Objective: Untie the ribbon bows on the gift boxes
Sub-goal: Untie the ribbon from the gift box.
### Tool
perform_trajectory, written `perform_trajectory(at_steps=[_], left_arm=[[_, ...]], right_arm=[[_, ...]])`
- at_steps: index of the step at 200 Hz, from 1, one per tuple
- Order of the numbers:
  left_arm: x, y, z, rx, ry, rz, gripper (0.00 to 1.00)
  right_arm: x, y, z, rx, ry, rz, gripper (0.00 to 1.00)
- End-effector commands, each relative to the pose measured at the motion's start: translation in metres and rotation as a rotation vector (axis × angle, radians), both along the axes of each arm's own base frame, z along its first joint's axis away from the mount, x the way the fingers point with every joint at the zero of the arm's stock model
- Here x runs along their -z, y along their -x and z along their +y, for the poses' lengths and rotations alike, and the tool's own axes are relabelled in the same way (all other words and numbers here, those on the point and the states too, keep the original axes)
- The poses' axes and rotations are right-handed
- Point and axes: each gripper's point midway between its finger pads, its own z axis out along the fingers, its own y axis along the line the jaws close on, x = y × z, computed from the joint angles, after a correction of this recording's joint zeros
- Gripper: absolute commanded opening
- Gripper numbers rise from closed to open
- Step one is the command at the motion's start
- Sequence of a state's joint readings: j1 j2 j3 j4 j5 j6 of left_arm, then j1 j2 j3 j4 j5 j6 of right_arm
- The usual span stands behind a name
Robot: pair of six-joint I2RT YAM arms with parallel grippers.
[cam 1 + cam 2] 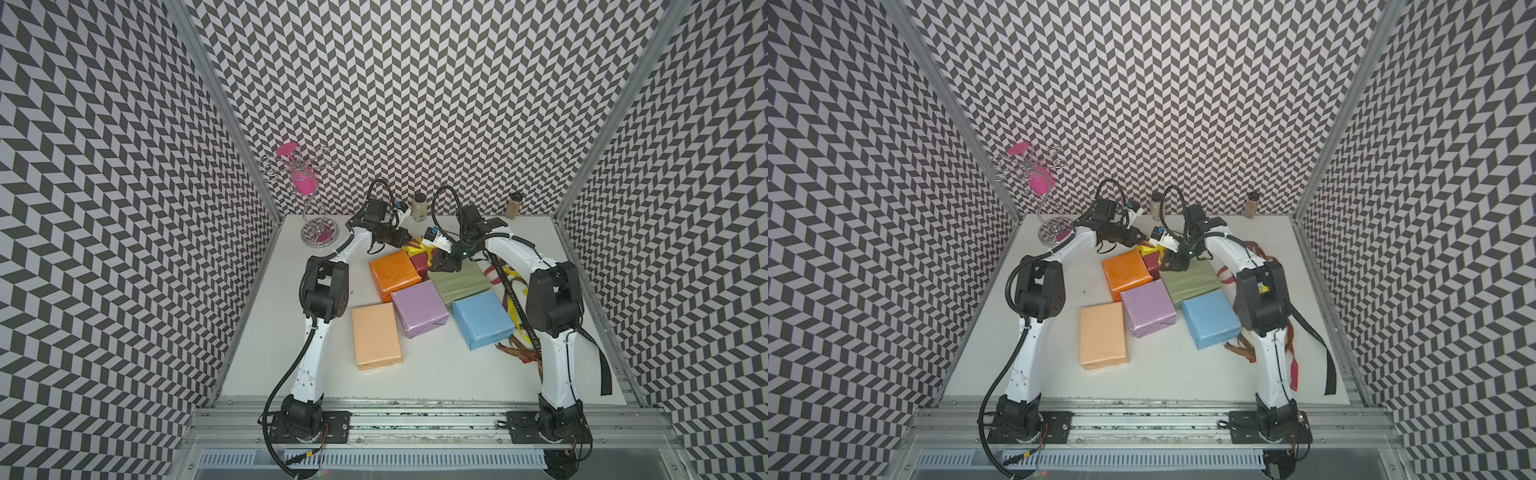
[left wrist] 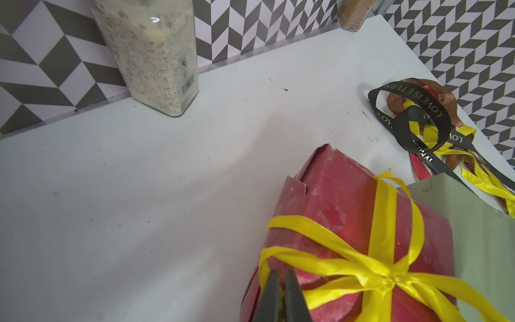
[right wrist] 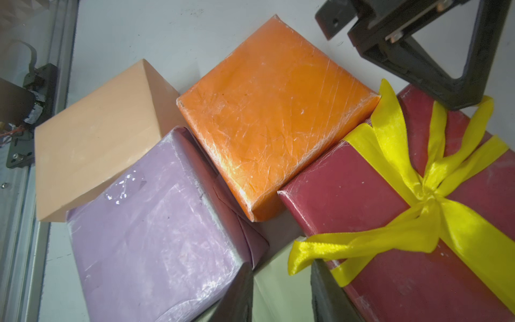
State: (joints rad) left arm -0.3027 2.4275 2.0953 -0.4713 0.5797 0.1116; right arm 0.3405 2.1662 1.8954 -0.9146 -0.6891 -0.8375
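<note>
Pinches yellow bow (image 2: 387,278) on red box (image 2: 334,200) with left claw (image 2: 280,271); holds right claw (image 3: 281,264) parted. Hemmed by orange box (image 3: 273,111), green box (image 1: 461,280).

On the table (image 1: 415,382), front box (image 1: 377,336) sits nearest me, L side. Mid box (image 1: 419,307) just beside its far-R corner, R box (image 1: 482,318) near that. Behind them: far-L box (image 1: 395,270) and far-R box (image 1: 459,280), w/ bowed box (image 1: 420,262) wedged btwn, furthest back, bow (image 3: 430,195) on top. My L gripper (image 1: 409,240) at its far side, my R gripper (image 1: 442,266) over far-R box's corner. R of the boxes, loose ribbons (image 1: 513,299) in a heap. Two jars (image 1: 418,208) at table's back edge; wire stand (image 1: 309,195) in back-L corner.
</note>
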Motion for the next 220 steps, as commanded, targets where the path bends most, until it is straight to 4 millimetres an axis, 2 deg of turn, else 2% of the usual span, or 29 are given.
perform_trajectory(at_steps=[1, 26, 58, 86, 102, 136, 154, 185, 202, 220], left_arm=[[-0.005, 0.012, -0.001, 0.015, -0.034, 0.005, 0.09], [-0.007, 0.013, 0.0, 0.019, -0.041, -0.004, 0.09], [-0.008, 0.013, 0.0, 0.02, -0.048, -0.016, 0.09], [-0.008, 0.013, -0.001, 0.022, -0.052, -0.018, 0.09], [-0.008, 0.013, -0.001, 0.024, -0.06, -0.024, 0.09], [-0.01, 0.014, -0.002, 0.027, -0.063, -0.032, 0.09], [-0.008, 0.014, -0.002, 0.028, -0.065, -0.03, 0.09], [-0.006, 0.013, -0.002, 0.026, -0.071, -0.033, 0.09], [-0.007, 0.012, -0.002, 0.025, -0.071, -0.035, 0.09], [-0.006, 0.012, -0.003, 0.027, -0.073, -0.037, 0.08]], right_arm=[[-0.018, -0.011, -0.008, -0.012, -0.001, -0.059, 0.44], [-0.013, -0.002, -0.021, -0.065, 0.087, -0.064, 0.56], [0.005, 0.017, -0.046, -0.062, 0.167, -0.016, 0.58], [0.009, 0.006, -0.062, -0.015, 0.213, -0.097, 0.59], [-0.002, -0.005, -0.069, 0.018, 0.185, -0.142, 0.58], [-0.04, -0.062, -0.077, 0.152, 0.069, -0.3, 0.5], [-0.049, -0.084, -0.073, 0.2, 0.016, -0.357, 0.5], [-0.038, -0.106, -0.055, 0.164, -0.059, -0.404, 0.61], [-0.031, -0.122, -0.05, 0.172, -0.078, -0.402, 0.62], [-0.021, -0.129, -0.044, 0.159, -0.101, -0.399, 0.62]])
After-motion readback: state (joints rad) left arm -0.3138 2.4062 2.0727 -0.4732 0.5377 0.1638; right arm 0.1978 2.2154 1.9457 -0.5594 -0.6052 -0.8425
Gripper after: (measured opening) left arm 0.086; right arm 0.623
